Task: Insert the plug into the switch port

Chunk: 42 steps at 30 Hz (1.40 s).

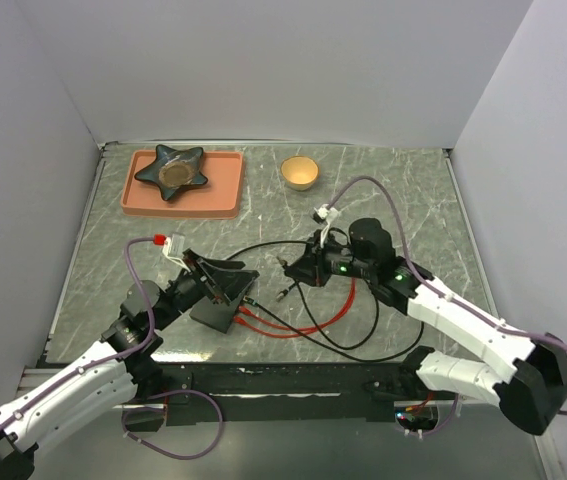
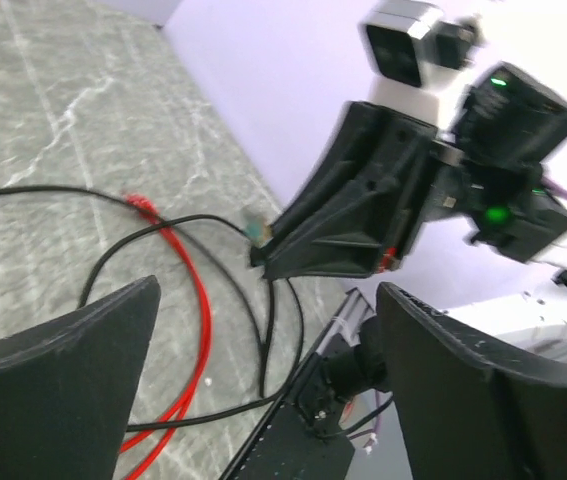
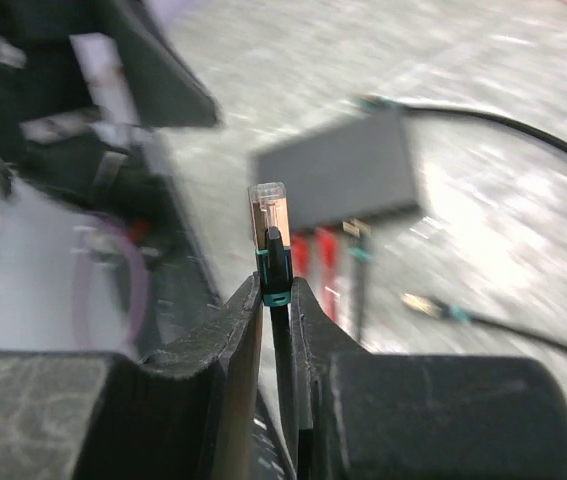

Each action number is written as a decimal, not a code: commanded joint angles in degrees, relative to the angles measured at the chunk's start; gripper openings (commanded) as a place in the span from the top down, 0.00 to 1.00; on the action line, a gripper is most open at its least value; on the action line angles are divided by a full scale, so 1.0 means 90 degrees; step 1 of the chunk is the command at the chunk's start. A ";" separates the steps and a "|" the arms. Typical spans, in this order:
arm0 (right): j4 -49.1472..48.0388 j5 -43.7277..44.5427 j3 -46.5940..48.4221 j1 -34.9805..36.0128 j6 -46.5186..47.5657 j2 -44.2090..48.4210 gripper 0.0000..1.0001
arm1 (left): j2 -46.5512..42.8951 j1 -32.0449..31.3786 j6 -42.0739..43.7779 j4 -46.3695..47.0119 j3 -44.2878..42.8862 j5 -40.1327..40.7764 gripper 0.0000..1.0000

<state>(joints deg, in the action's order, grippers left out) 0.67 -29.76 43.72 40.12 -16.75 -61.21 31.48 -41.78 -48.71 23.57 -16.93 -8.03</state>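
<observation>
The plug (image 3: pixel 270 222), clear with a teal boot, sticks up from my right gripper (image 3: pixel 275 292), which is shut on its black cable just below the boot. It points toward the black switch (image 3: pixel 338 172), whose port edge (image 3: pixel 388 218) faces it with two red plugs (image 3: pixel 313 250) and a dark one seated. From above, the right gripper (image 1: pixel 287 268) hovers right of the switch (image 1: pixel 219 306). My left gripper (image 1: pixel 221 272) is over the switch, open. Its fingers (image 2: pixel 63 370) stand wide apart with nothing between them, and the plug (image 2: pixel 254 232) shows beyond.
Red cables (image 1: pixel 298 328) and black cables (image 1: pixel 348 340) loop over the table in front of the switch. A loose plug (image 3: pixel 428 305) lies near it. A salmon tray (image 1: pixel 225 190) with a star-shaped dish sits back left, beside a yellow bowl (image 1: pixel 300 172).
</observation>
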 commanded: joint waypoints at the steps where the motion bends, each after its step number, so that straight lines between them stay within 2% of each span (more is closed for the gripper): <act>1: 0.1604 0.1876 0.0395 0.0025 0.0982 0.0736 1.00 | -0.0110 -0.0026 0.0129 -0.0285 -0.0189 0.0374 0.01; 3: 0.2110 0.2385 0.0502 0.0035 0.1158 0.1008 1.00 | -0.0100 -0.0026 0.0129 -0.0314 -0.0189 0.0463 0.01; 6: 0.2765 0.3712 0.0736 0.0044 0.1207 0.1389 1.00 | -0.0051 -0.0026 0.0109 -0.0324 -0.0180 0.0512 0.04; 12: 0.3470 0.6262 0.1322 0.0035 0.0612 0.2571 1.00 | 0.0183 -0.0026 0.0090 -0.0227 -0.0170 0.0483 0.04; 15: 0.3441 0.7016 0.1382 0.0035 0.0534 0.3216 1.00 | 0.0300 -0.0026 0.0061 -0.0110 -0.0170 0.0424 0.04; 18: 0.3344 0.7377 0.1421 0.0035 0.0670 0.3558 1.00 | 0.0388 -0.0026 0.0051 -0.0071 -0.0180 0.0385 0.04; 25: 0.3266 0.7701 0.1489 0.0035 0.0885 0.3696 1.00 | 0.0379 -0.0036 0.0041 -0.0129 -0.0141 0.0453 0.04; 30: 0.3149 0.7545 0.1304 0.0044 0.0973 0.3433 1.00 | 0.0388 -0.0036 0.0051 -0.0226 -0.0150 0.0589 0.04; 35: 0.3236 0.6815 0.1187 0.0044 0.0729 0.2605 1.00 | 0.0505 -0.0036 0.0012 -0.0781 -0.0345 0.0873 0.03; 42: 0.2271 0.5243 0.0650 0.0044 0.1070 0.1656 1.00 | 0.0837 -0.0026 0.0334 -0.2284 -0.1146 0.1770 0.02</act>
<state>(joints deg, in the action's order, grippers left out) 27.53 27.31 51.83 40.36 -8.84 -42.35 38.20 -41.82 -47.68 11.00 -21.30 1.98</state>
